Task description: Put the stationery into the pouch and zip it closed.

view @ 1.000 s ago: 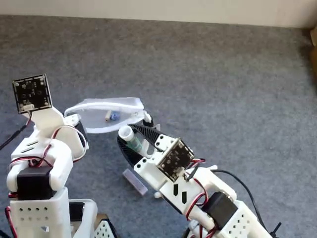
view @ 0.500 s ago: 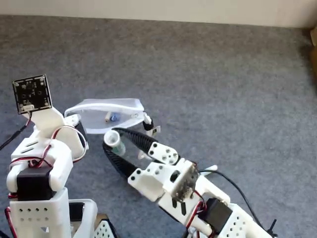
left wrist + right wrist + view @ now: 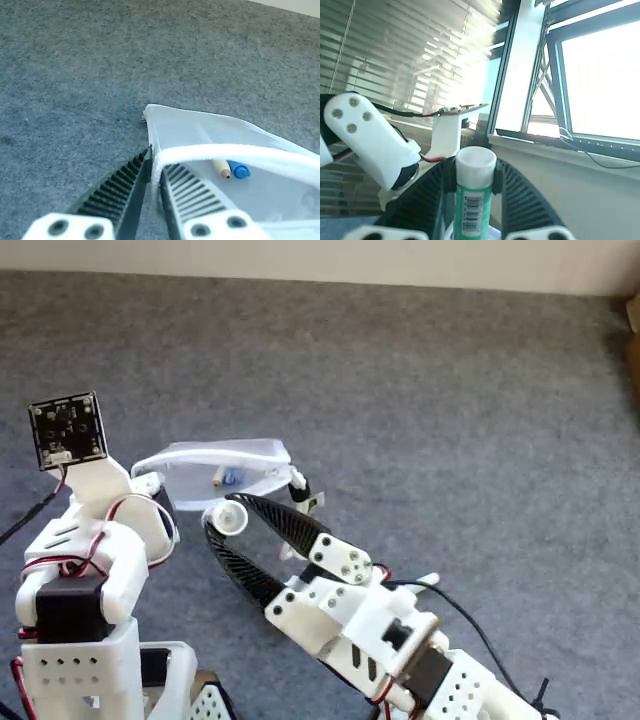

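A translucent white pouch (image 3: 222,472) lies open on the grey carpet, with a blue-capped pen (image 3: 229,477) inside it. My left gripper (image 3: 152,483) is shut on the pouch's near left rim. In the left wrist view that gripper (image 3: 154,160) pinches the white rim of the pouch (image 3: 225,142), and the pen (image 3: 235,170) lies just past it. My right gripper (image 3: 226,517) sits just in front of the pouch, shut on a green glue stick (image 3: 228,517) with its white cap up. The right wrist view has the glue stick (image 3: 474,200) upright in that gripper (image 3: 475,167).
The pouch's zip pull (image 3: 305,498) sticks out at its right end. Open carpet (image 3: 450,420) stretches to the right and back, up to a pale wall edge. The left arm's base (image 3: 75,640) fills the near left corner.
My right gripper has swung left and tipped upward with the glue stick, bringing its cap to the front of the pouch. The left arm and pouch have stayed put.
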Motion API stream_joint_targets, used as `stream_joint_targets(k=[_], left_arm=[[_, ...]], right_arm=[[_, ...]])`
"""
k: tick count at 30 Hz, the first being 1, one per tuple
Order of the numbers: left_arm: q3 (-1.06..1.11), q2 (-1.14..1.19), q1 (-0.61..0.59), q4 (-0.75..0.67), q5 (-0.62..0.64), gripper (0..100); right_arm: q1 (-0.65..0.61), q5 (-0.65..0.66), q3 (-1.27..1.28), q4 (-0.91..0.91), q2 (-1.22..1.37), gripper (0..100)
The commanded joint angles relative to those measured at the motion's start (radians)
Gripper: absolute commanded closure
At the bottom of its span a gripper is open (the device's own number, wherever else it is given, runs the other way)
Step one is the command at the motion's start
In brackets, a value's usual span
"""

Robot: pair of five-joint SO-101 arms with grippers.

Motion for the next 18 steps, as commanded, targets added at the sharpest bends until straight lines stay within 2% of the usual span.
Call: stream_joint_targets(k=[1, 18], left_arm=[[-0.010, -0.005, 0.016, -0.012, -0.008, 99], [-0.008, -0.005, 0.021, -0.012, -0.008, 99]], right_arm=[[-0.012, -0.012, -0.010, -0.076, -0.016, 99.4], [-0.007, -0.012, -0.019, -0.079, -0.016, 99.4]])
